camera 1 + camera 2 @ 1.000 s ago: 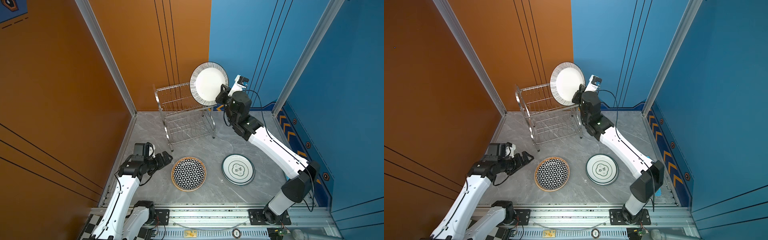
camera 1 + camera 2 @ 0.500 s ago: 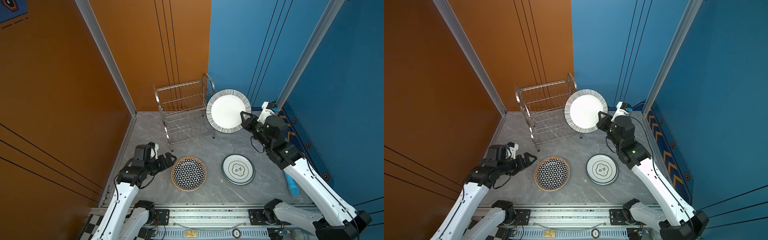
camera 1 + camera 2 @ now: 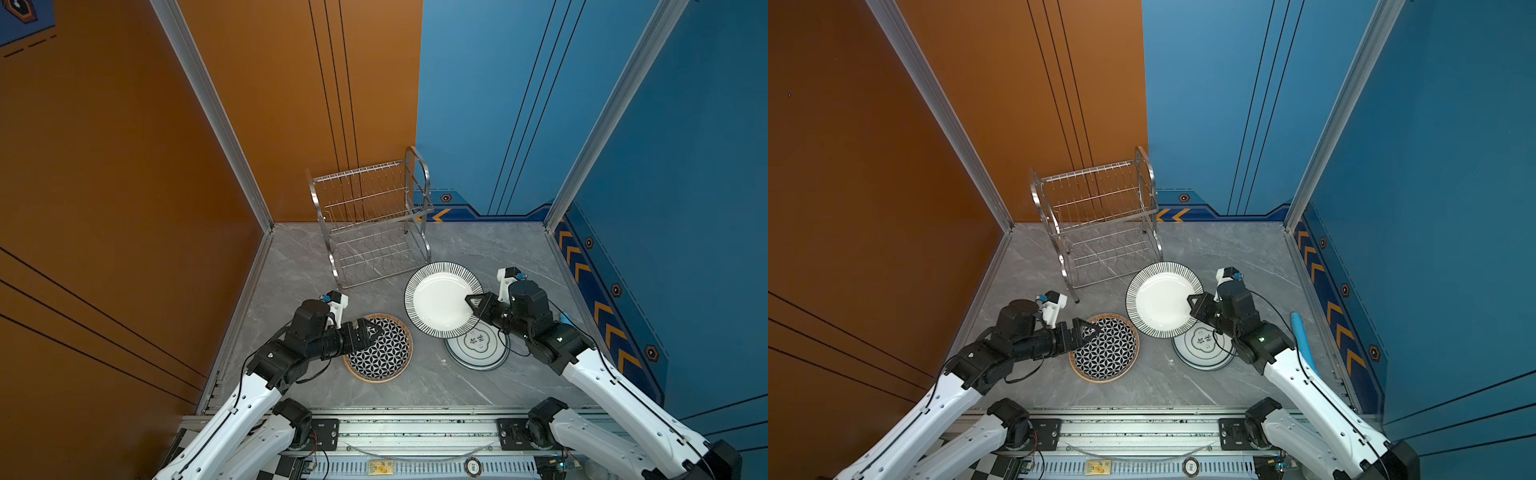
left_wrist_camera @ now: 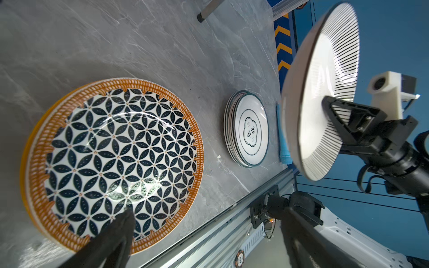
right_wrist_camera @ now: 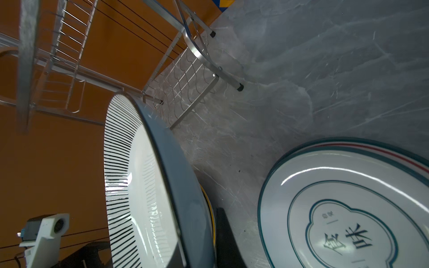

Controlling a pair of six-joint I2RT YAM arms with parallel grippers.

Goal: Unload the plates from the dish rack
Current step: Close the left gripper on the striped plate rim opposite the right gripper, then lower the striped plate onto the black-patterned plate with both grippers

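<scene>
right pincer [image 3: 473, 306] grips striped plate [image 3: 436, 297] at rim.

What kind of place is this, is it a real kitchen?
Probably a robot practice booth, not a kitchen: plain orange and blue wall panels box in a small grey tabletop, two robot arms are mounted on a metal rail at its front, and it holds a dish rack and plates.

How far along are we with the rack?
Nearly finished. Done: rack holds no plates; patterned stack and teal stack lie on the table. In hand: right gripper grips the striped plate, tilted partly over the teal stack. Remaining: set it down. Left gripper is open, empty.
</scene>
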